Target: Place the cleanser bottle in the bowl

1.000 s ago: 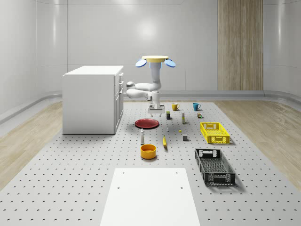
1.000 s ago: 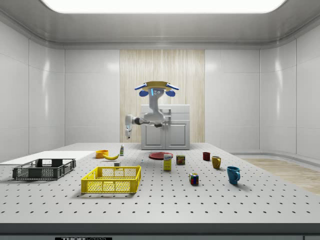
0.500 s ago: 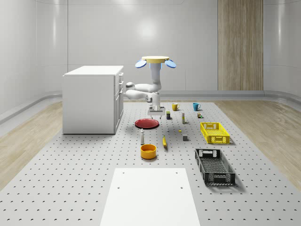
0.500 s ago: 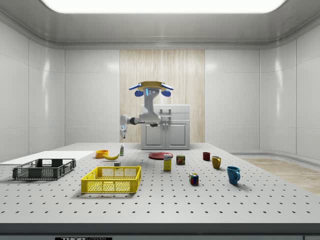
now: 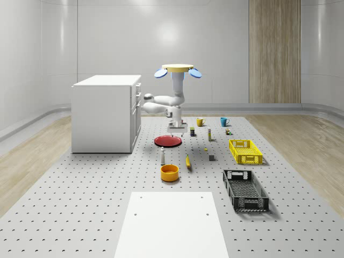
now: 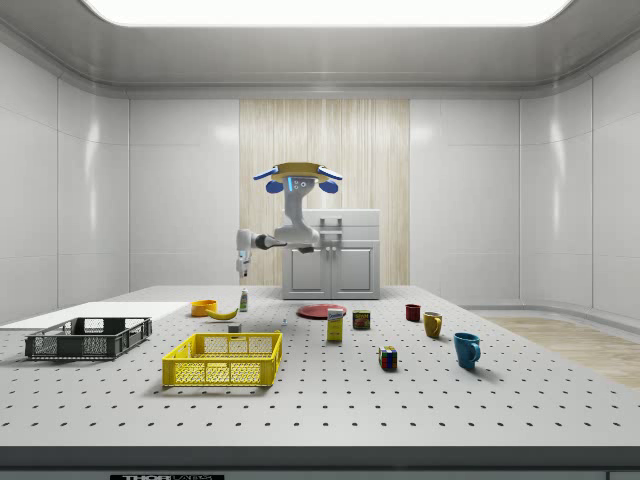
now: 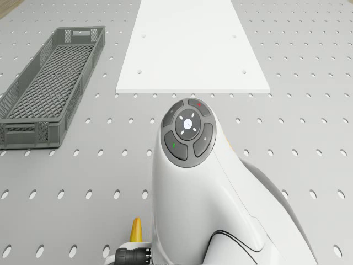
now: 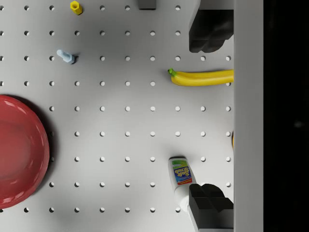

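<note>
The cleanser bottle (image 5: 162,156) is white with a coloured label and stands upright on the perforated table, just behind the orange bowl (image 5: 169,172). In the side view the bottle (image 6: 243,299) stands right of the bowl (image 6: 204,307). The drone (image 5: 178,69) hovers over the table near the red plate (image 5: 168,141), arm hanging down. My gripper (image 6: 241,267) hangs well above the bottle. In the wrist view the gripper (image 8: 211,121) is open with nothing between its fingers, and the bottle (image 8: 180,175) lies close beside one fingertip (image 8: 210,210).
A banana (image 5: 188,161) lies right of the bottle. A yellow crate (image 5: 245,151) and a black crate (image 5: 245,189) sit toward the whole-scene view's right. A white cabinet (image 5: 105,113) stands at the left. Mugs (image 5: 224,121) and small items sit behind. A white panel (image 5: 172,226) lies in front.
The drone and arm have shifted toward the side view's left, bringing the gripper from beside the bottle to above it. The bottle and bowl have not moved.
</note>
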Motion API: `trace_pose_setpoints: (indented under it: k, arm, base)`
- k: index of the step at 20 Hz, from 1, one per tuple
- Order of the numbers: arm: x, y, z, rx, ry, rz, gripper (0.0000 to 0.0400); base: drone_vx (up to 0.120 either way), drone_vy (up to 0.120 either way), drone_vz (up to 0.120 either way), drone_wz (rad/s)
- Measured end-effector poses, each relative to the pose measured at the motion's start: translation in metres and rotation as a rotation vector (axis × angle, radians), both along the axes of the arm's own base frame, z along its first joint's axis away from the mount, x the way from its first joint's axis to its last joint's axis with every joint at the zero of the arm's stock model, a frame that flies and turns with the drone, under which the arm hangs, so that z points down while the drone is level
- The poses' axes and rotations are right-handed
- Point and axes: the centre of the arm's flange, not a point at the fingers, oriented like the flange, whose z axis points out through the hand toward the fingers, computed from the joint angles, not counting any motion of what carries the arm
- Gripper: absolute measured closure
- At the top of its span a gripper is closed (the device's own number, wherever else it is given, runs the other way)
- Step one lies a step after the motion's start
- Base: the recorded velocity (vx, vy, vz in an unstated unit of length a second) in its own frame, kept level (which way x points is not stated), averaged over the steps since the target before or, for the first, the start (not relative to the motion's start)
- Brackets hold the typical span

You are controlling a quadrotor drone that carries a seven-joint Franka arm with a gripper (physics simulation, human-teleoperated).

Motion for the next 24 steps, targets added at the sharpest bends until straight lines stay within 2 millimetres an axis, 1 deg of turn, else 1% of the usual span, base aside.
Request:
trace_pose_setpoints:
  k: [10, 12, 20, 24]
  arm:
    - [0.000, 0.050, 0.000, 0.000, 0.000, 0.000, 0.0000]
    - [0.000, 0.060, 0.003, 0.000, 0.000, 0.000, 0.0000]
    - [0.000, 0.088, 0.027, 0.000, 0.000, 0.000, 0.0000]
    - [0.000, 0.096, 0.043, 0.000, 0.000, 0.000, 0.0000]
  base:
    - [0.000, 0.000, 0.000, 0.000]
    - [0.000, 0.000, 0.000, 0.000]
    - [0.000, 0.000, 0.000, 0.000]
    - [0.000, 0.000, 0.000, 0.000]
